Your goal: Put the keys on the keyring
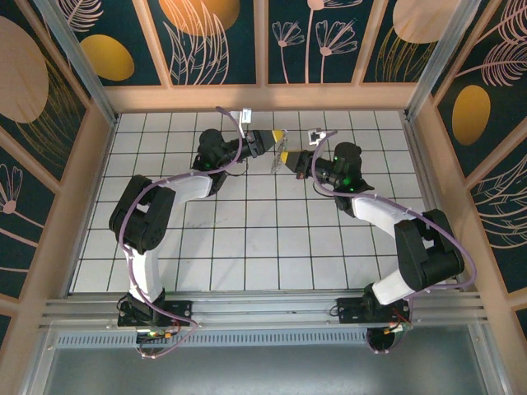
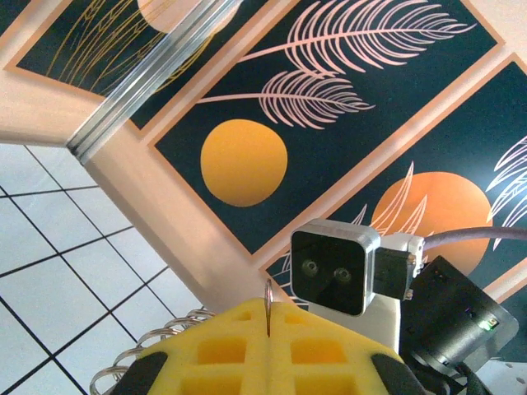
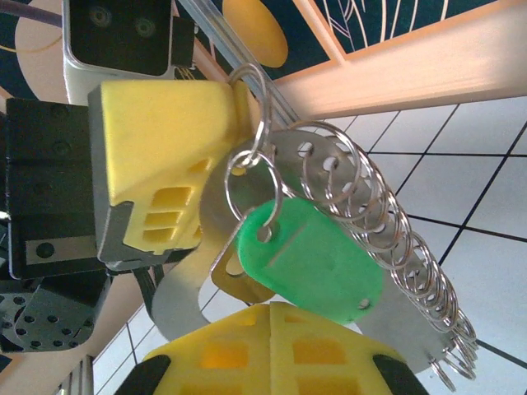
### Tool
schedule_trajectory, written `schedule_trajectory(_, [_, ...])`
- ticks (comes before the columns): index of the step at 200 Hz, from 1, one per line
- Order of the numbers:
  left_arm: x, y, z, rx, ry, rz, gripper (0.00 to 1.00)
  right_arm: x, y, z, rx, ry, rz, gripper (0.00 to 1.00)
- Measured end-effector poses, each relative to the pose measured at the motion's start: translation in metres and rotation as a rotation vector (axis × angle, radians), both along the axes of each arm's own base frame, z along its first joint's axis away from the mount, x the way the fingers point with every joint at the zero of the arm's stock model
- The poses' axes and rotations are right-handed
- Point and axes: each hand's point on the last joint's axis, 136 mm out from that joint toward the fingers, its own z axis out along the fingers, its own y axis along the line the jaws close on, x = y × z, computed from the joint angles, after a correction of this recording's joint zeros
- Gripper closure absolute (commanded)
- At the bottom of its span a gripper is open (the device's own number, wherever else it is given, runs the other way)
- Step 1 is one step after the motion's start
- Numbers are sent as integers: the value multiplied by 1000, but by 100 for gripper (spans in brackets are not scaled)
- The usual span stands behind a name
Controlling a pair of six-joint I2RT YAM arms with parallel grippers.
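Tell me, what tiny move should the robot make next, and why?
Probably the right gripper should ease the green key along the thin ring pinched by the left gripper: both grippers are shut, and the key's small loop sits right against that ring.

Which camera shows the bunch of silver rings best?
Right wrist: the bunch of silver rings hangs close and sharp, fanned beside the green tag. Left wrist catches a few loops at lower left. Top external gives a tiny glint between left claw and right claw.
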Motion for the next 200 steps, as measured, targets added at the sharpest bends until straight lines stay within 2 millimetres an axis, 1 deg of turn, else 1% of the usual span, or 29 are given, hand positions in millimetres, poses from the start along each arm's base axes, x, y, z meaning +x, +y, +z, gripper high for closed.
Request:
schedule_trajectory(48, [-1,-1,0,-1,3,-1,100,-1,1,0,0,1,4,100])
schedule_trajectory(51, [-1,-1,0,-1,3,-1,100,-1,1,0,0,1,4,97])
schedule_trajectory(61, [-2,-1,1,-2,2,-1,100,-1,2,-1,-3,2,5,80])
schedule_trajectory(72, [-2,0,2,-3,-1,-1,100,-1,1,-2,-9,4,0,69])
schedule_trajectory(85, [-2,0,3,-4,-2,0,100,-3,-2,-4,-22,-2,-19,64])
schedule_trajectory(110, [-2,0,3,-5,-2,2,100,-10,-15,-6,-46,-20,-82,58])
schedule_trajectory(136, [-2,0,4,-5,-2,2,100,-12,-27,-8,-65,-41,-158,56])
schedule_trajectory(152, [-2,0,3,-5,-2,2,100,-10,-30,-8,-75,-51,-188,56])
schedule_trajectory(182, [-2,0,3,-4,0,2,100,-9,-28,-8,-95,-73,-207,55])
schedule_trajectory(200, [-2,0,3,-4,0,3,100,-8,-22,-2,-97,-91,-205,55])
